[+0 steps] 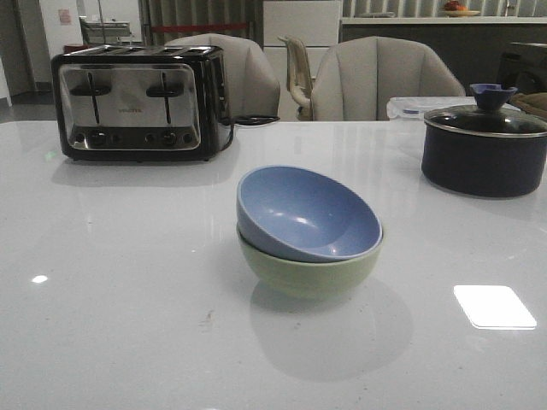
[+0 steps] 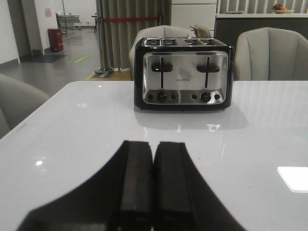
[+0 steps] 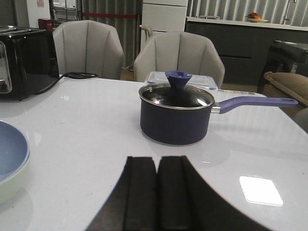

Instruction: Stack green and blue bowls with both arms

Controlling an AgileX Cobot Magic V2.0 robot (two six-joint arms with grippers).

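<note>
The dusty blue bowl [image 1: 305,213] sits tilted inside the pale green bowl [image 1: 312,273] at the middle of the white table [image 1: 128,299]. Both bowls show at the edge of the right wrist view, the blue one [image 3: 9,151] over the green rim [image 3: 14,185]. My left gripper [image 2: 153,144] is shut and empty above the bare table, facing the toaster. My right gripper [image 3: 157,159] is shut and empty, facing the dark pot, with the bowls off to one side. Neither arm shows in the front view.
A black-and-steel toaster [image 1: 141,102] stands at the back left, its cord [image 1: 256,120] trailing right. A dark lidded pot [image 1: 485,145] with a long handle [image 3: 255,101] stands at the back right, a plastic box [image 3: 183,77] behind it. Grey chairs [image 1: 376,81] line the far edge.
</note>
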